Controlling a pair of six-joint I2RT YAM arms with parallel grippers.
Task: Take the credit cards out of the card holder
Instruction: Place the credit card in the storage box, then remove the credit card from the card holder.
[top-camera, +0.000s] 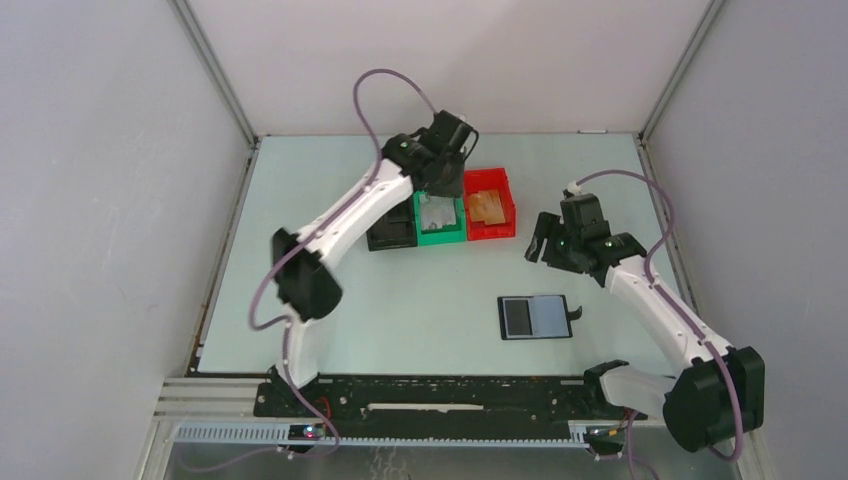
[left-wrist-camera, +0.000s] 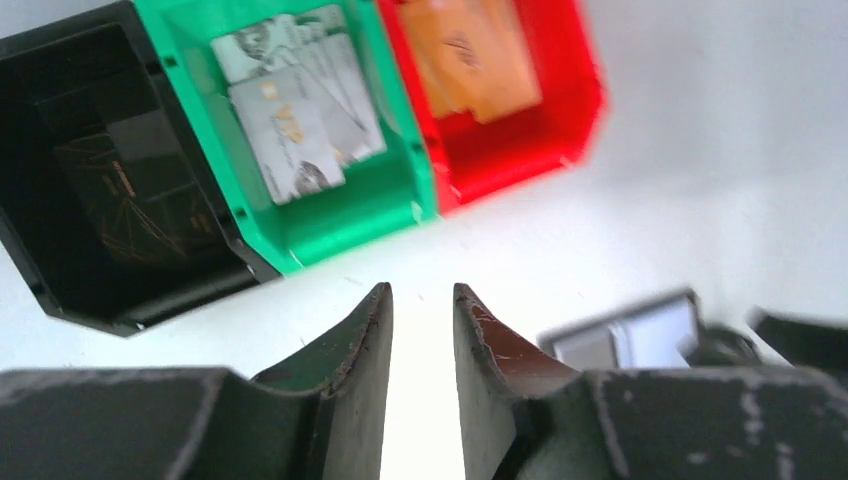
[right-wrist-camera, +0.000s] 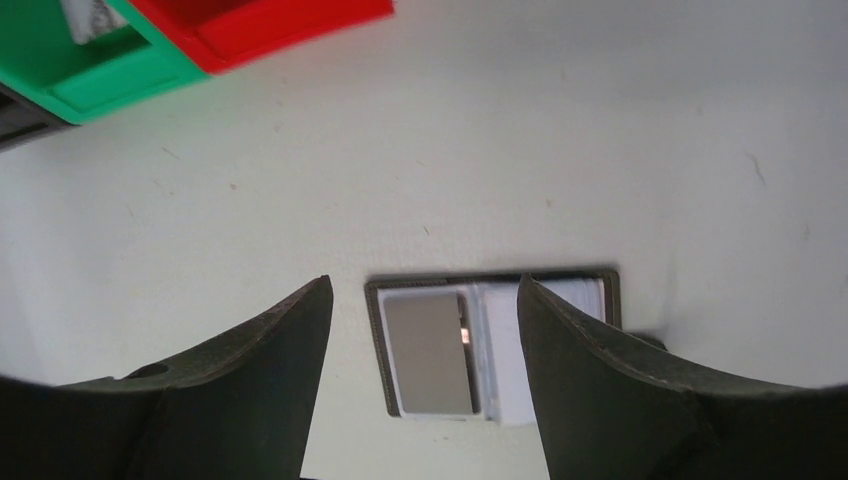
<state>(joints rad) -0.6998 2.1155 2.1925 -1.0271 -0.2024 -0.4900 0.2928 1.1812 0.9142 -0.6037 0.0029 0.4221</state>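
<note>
Evidently, the flat black folding card holder (right-wrist-camera: 490, 281) lies opened out on the pale desk (right-wrist-camera: 600, 150), directly below the right pincer (right-wrist-camera: 420, 290) and framed between its fingers in the wrist view. A grey rectangular credit card (right-wrist-camera: 430, 352) is seen in the pocket on that pincer's left-finger side. The holder's long axis runs from one finger across to the other. The right pincer is spread wide and holds nothing, so it is judged the nearer arm for the next pull. The left pincer (left-wrist-camera: 420, 295) is narrowly parted and empty. It hangs well apart from the holder, beside the green plastic bin (left-wrist-camera: 330, 225).
</note>
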